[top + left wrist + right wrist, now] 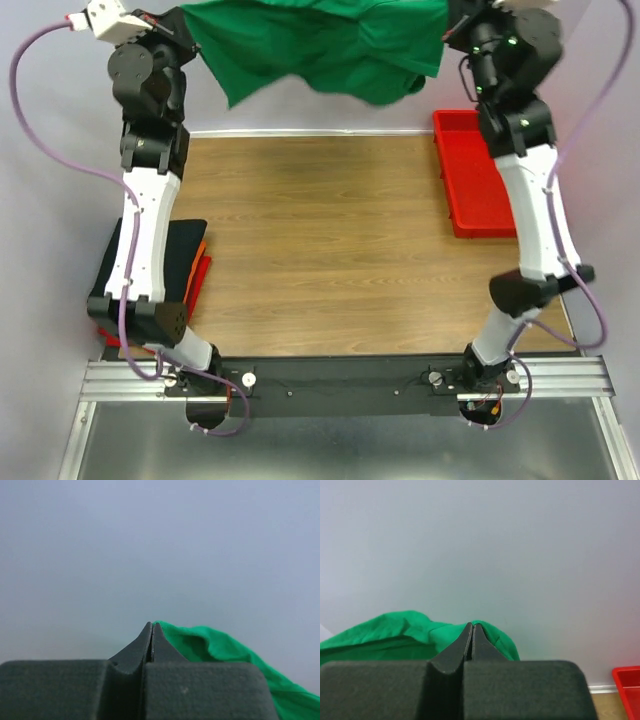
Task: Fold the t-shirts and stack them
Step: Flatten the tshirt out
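Green shirt (320, 45) hangs in the air, stretched wide above the far edge of the table (330, 230), its lower edge drooping free. The left arm (150, 200) and right arm (530, 200) rear up tall with their wrists level. The left gripper (152, 628) and right gripper (472, 628) each pinch an end of the cloth tight. A black shirt (185, 255), orange shirt (202, 250) and red shirt (205, 275) lie piled at the table's left edge, well apart from the tray (480, 200).

Overhead view down onto table (330, 230), wrist views close, facing wall (150, 540), sharing green shirt (215, 647).
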Motion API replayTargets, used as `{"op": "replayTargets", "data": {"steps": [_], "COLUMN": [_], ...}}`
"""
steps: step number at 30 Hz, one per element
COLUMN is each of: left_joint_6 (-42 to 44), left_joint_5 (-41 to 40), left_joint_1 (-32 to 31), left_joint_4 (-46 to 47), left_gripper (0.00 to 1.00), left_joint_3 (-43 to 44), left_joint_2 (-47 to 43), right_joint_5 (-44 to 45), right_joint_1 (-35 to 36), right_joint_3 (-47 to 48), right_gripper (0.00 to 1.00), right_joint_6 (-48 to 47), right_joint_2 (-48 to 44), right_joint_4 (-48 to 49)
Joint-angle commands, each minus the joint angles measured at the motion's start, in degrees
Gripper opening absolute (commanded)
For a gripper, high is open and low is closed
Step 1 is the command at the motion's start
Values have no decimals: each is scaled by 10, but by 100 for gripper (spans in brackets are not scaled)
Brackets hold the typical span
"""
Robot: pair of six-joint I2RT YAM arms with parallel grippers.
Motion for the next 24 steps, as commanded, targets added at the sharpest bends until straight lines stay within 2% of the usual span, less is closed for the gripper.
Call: {"op": "replayTargets", "data": {"steps": [1, 6, 7, 8, 9, 10, 13, 14, 17, 20, 24], "left_joint_6": [5, -52, -67, -85, -100, -123, -152, -171, -199, -210, -230], "left_joint_5": [21, 19, 19, 17, 19, 21, 23, 22, 8, -20, -56], "left_joint_1": [3, 4, 4, 4, 4, 4, 4, 4, 4, 4, 5], "left_joint_4": [2, 2, -1, -3, -2, -3, -4, -7, -7, -43, -82], "left_gripper": [0, 0, 0, 0, 0, 0, 0, 0, 0, 0, 0], "left_joint_3": [-57, -258, -293, -369, -409, -481, -581, -638, -736, -788, -819], "left_joint_2": [-38, -108, -137, -152, -168, -195, -243, -251, -284, -311, -354], "right_joint_5": [20, 47, 51, 53, 56, 56, 49, 48, 38, 10, -25], "right_joint_1": [-2, -2, -2, -2, -2, -2, -2, -3, -7, -12, -13], "right_joint_3": [-107, -350, -451, -503, -550, -652, -784, -858, -965, -1035, -1071], "right_gripper": [1, 1, 1, 1, 1, 1, 1, 1, 1, 1, 1], "right_joint_6": [-1, 58, 87, 103, 118, 138, 166, 171, 181, 200, 218], "right_joint_2": [-62, -171, -193, -213, -259, -296, -340, -349, -377, -403, -429], "right_joint_4": [37, 40, 40, 40, 40, 41, 40, 40, 39, 38, 24]}}
